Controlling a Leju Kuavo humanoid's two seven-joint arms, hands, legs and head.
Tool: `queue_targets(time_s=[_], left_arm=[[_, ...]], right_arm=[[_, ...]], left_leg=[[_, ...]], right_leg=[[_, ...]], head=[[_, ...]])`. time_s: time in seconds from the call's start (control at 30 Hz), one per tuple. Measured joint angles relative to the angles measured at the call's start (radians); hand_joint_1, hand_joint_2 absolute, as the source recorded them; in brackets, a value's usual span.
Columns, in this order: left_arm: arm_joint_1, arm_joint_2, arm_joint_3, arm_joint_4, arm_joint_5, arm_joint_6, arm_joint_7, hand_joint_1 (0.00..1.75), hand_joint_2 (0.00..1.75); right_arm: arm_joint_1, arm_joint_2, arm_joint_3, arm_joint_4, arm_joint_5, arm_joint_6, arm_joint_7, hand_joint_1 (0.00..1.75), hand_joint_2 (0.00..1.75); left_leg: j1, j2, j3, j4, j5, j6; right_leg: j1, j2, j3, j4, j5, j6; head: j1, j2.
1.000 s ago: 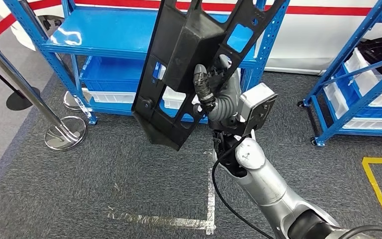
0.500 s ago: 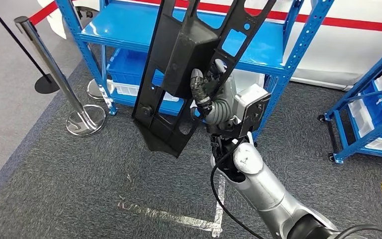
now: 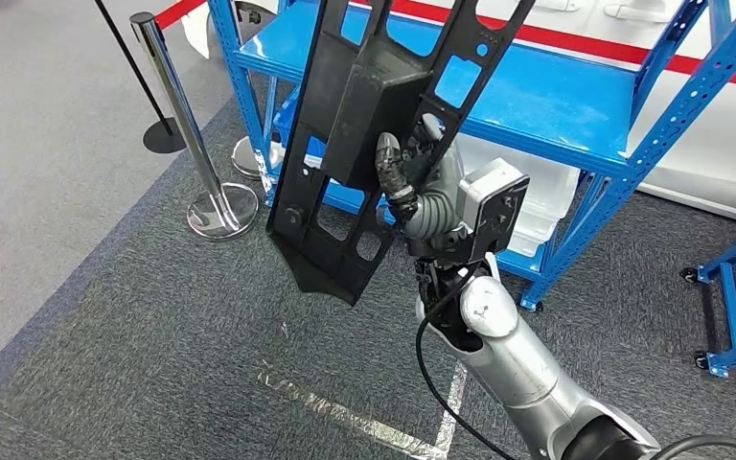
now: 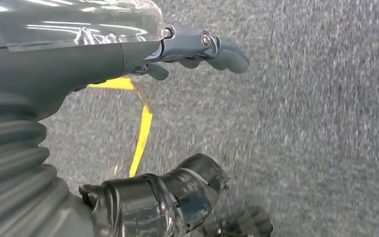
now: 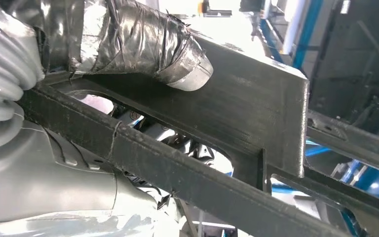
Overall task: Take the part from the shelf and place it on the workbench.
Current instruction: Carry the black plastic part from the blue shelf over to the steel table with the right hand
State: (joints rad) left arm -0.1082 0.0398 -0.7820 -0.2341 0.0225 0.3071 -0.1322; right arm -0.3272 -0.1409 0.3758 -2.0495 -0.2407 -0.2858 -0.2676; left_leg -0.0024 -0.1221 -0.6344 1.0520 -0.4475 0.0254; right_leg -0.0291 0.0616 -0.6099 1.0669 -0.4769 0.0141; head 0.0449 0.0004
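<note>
Part (image 3: pixel 374 125) is still gripped upright by the right hand (image 3: pixel 422 182), before the blue shelf (image 3: pixel 556 96) | camera is turned since earlier | left hand (image 4: pixel 128 69) is hung spread over carpet.

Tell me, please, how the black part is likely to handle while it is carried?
The black part looks rigid: it holds its shape, gripped by the right robot hand alone. Probably light, being mostly openwork. Held off-centre, its long frame might swing.

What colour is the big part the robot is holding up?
Black. The part gripped by the right hand is plain black plastic, clearest in the head view.
</note>
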Motion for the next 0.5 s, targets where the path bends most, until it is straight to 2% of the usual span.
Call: queue_targets(time_s=[0.03, 0.1, 0.13, 0.17, 0.2, 0.23, 0.27, 0.3, 0.37, 0.43, 0.47, 0.5], left_arm=[[0.003, -0.001, -0.001, 0.000, 0.004, -0.001, -0.001, 0.00, 1.75], [0.004, -0.004, -0.002, 0.000, 0.019, -0.003, -0.004, 0.00, 1.75], [0.003, -0.006, -0.002, 0.000, 0.026, -0.004, -0.005, 0.00, 1.75], [0.001, -0.006, -0.002, 0.000, 0.031, -0.005, -0.006, 0.00, 1.75], [-0.001, -0.006, -0.002, 0.000, 0.035, -0.006, -0.007, 0.00, 1.75], [-0.002, -0.006, -0.002, 0.000, 0.039, -0.006, -0.007, 0.00, 1.75], [-0.001, -0.005, -0.002, 0.000, 0.040, -0.006, -0.008, 0.00, 1.75], [0.000, -0.005, -0.002, 0.000, 0.042, -0.005, -0.008, 0.00, 1.75], [-0.001, -0.002, -0.002, 0.000, 0.044, 0.000, -0.009, 0.00, 1.75], [-0.006, 0.000, -0.002, 0.000, 0.049, 0.008, -0.009, 0.00, 1.75], [-0.007, 0.001, -0.002, 0.000, 0.052, 0.012, -0.009, 0.00, 1.75], [-0.007, 0.002, -0.002, 0.000, 0.056, 0.015, -0.007, 0.00, 1.75]], right_arm=[[-0.001, -0.002, -0.001, -0.003, 0.000, 0.002, 0.004, 1.75, 1.75], [-0.003, -0.003, -0.002, -0.008, 0.001, 0.007, 0.007, 1.75, 1.75], [-0.005, -0.004, -0.002, -0.010, -0.001, 0.010, 0.007, 1.75, 1.75], [-0.006, -0.004, -0.002, -0.011, -0.004, 0.012, 0.007, 1.75, 1.75], [-0.007, -0.005, -0.002, -0.011, -0.008, 0.016, 0.006, 1.75, 1.75], [-0.009, -0.005, -0.002, -0.011, -0.013, 0.020, 0.006, 1.75, 1.75], [-0.010, -0.005, -0.002, -0.010, -0.017, 0.024, 0.006, 1.75, 1.75], [-0.013, -0.005, -0.002, -0.011, -0.021, 0.026, 0.005, 1.75, 1.75], [-0.021, -0.005, -0.002, -0.010, -0.026, 0.030, 0.002, 1.75, 1.75], [-0.026, -0.005, -0.002, -0.010, -0.032, 0.035, -0.003, 1.75, 1.75], [-0.026, -0.005, -0.002, -0.009, -0.038, 0.039, -0.006, 1.75, 1.75], [-0.027, -0.005, -0.001, -0.007, -0.046, 0.043, -0.011, 1.75, 1.75]], left_leg=[[-0.001, 0.008, -0.004, 0.003, -0.002, -0.006], [-0.002, 0.057, -0.027, 0.052, -0.030, -0.019], [-0.001, 0.088, -0.052, 0.104, -0.055, -0.026], [0.002, 0.106, -0.083, 0.167, -0.081, -0.033], [0.006, 0.113, -0.111, 0.222, -0.098, -0.037], [0.008, 0.116, -0.129, 0.253, -0.101, -0.039], [0.009, 0.118, -0.126, 0.245, -0.085, -0.039], [0.008, 0.122, -0.104, 0.199, -0.055, -0.036], [-0.001, 0.159, -0.034, 0.062, 0.001, -0.020], [-0.015, 0.192, 0.005, -0.016, 0.015, -0.003], [-0.020, 0.192, 0.006, -0.024, 0.013, 0.001], [-0.022, 0.180, 0.004, -0.028, 0.016, 0.006]], right_leg=[[0.000, -0.010, 0.003, -0.005, 0.003, -0.005], [-0.004, -0.034, 0.010, -0.015, 0.006, -0.014], [-0.003, -0.046, 0.013, -0.016, 0.006, -0.017], [-0.002, -0.060, 0.014, -0.017, 0.005, -0.019], [-0.002, -0.073, 0.015, -0.017, 0.004, -0.020], [-0.001, -0.087, 0.015, -0.016, 0.003, -0.021], [-0.001, -0.099, 0.016, -0.016, 0.001, -0.021], [0.000, -0.110, 0.018, -0.017, 0.000, -0.021], [0.004, -0.131, 0.023, -0.019, -0.002, -0.019], [0.007, -0.149, 0.026, -0.023, -0.003, -0.013], [0.009, -0.159, 0.027, -0.026, -0.003, -0.009], [0.010, -0.170, 0.031, -0.031, -0.002, -0.004]], head=[[0.000, 0.000], [-0.004, 0.000], [-0.006, 0.000], [-0.008, 0.000], [-0.008, 0.000], [-0.008, 0.000], [-0.008, 0.000], [-0.009, 0.000], [-0.008, 0.000], [-0.008, 0.000], [-0.008, 0.000], [-0.008, 0.000]])
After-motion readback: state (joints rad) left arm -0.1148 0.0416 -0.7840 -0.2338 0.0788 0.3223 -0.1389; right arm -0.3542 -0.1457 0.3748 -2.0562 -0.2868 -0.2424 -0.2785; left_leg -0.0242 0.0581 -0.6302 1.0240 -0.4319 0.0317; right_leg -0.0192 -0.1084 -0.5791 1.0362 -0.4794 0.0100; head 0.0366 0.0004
